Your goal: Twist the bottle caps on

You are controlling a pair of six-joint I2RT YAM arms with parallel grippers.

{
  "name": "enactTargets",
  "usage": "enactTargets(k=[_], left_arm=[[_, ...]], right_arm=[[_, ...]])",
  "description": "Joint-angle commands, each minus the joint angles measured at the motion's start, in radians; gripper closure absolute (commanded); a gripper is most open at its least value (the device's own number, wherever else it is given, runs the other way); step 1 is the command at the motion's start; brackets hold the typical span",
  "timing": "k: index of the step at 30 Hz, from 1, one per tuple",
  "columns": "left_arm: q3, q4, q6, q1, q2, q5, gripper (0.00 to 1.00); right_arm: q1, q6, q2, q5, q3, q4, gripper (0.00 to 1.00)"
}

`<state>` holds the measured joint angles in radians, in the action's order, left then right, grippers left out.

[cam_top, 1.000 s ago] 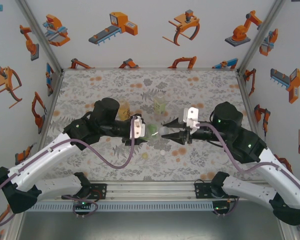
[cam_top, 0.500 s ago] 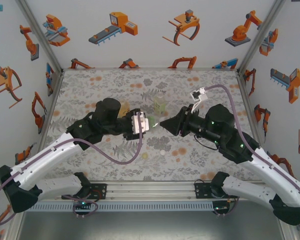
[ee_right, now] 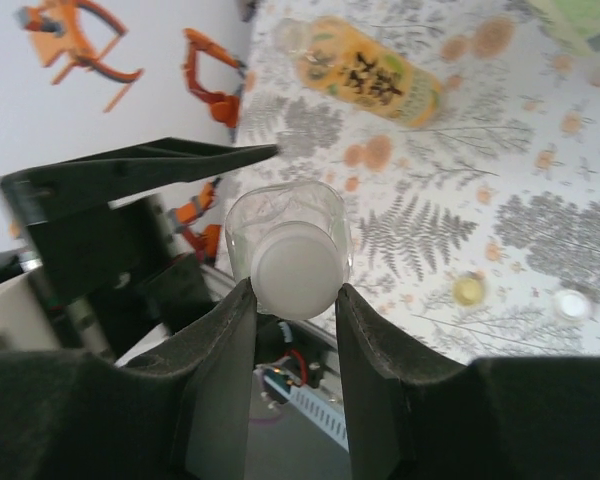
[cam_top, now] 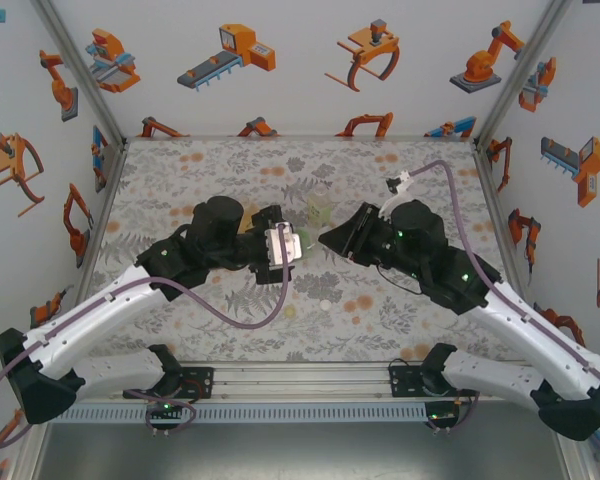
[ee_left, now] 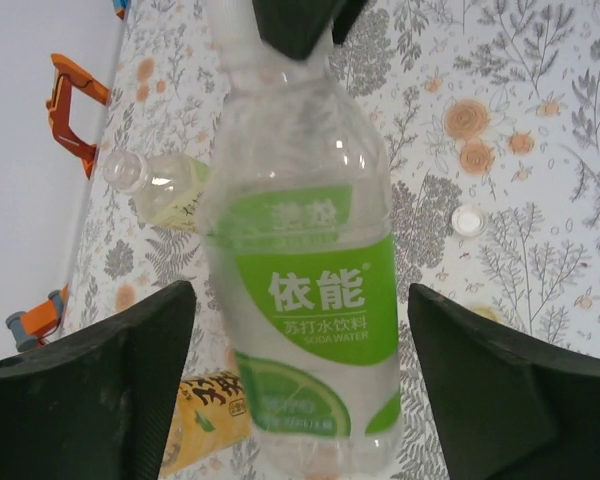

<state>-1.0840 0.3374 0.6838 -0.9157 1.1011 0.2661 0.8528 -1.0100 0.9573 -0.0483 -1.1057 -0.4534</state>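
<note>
Floral-print worktop, midway between its left and right edges: the left claw stands open, fingers flanking the green-label bottle held above the surface. The right claw is clamped on that bottle's white cap.

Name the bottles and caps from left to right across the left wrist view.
pale yellowish bottle → green-label bottle → white cap
</note>
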Motion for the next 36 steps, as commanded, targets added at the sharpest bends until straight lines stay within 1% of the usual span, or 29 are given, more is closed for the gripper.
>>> enactTargets(k=[1,7,11,17,21,24,28,32,36], left_arm=[[0.002,-0.032,-0.005,-0.001,-0.017,0.025,0.15],[0.022,-0.031,-0.033,0.006,-0.039,0.016,0.13],[0.031,-0.026,-0.054,0.015,-0.047,0.013,0.12],[0.032,-0.022,-0.08,0.024,-0.051,0.026,0.12],[0.035,-0.026,-0.088,0.031,-0.049,0.035,0.12],[0.035,-0.027,-0.098,0.032,-0.05,0.035,0.12],[0.032,-0.023,-0.116,0.037,-0.058,0.022,0.12],[0.035,-0.022,-0.173,0.064,-0.071,0.009,0.13],[0.049,-0.026,-0.219,0.094,-0.092,0.002,0.14]], right_arm=[[-0.019,0.031,0.013,-0.039,-0.061,-0.08,1.0],[-0.077,0.136,0.062,-0.05,-0.125,-0.237,1.0],[-0.109,0.237,0.099,-0.098,-0.159,-0.338,1.0],[-0.113,0.409,0.116,-0.166,-0.143,-0.351,1.0],[-0.132,0.474,0.119,-0.231,-0.13,-0.352,1.0],[-0.187,0.525,0.137,-0.229,-0.135,-0.355,1.0],[-0.292,0.604,0.19,-0.193,-0.153,-0.322,1.0],[-0.398,0.684,0.284,-0.138,-0.203,-0.263,1.0],[-0.475,0.751,0.407,-0.113,-0.279,-0.214,1.0]])
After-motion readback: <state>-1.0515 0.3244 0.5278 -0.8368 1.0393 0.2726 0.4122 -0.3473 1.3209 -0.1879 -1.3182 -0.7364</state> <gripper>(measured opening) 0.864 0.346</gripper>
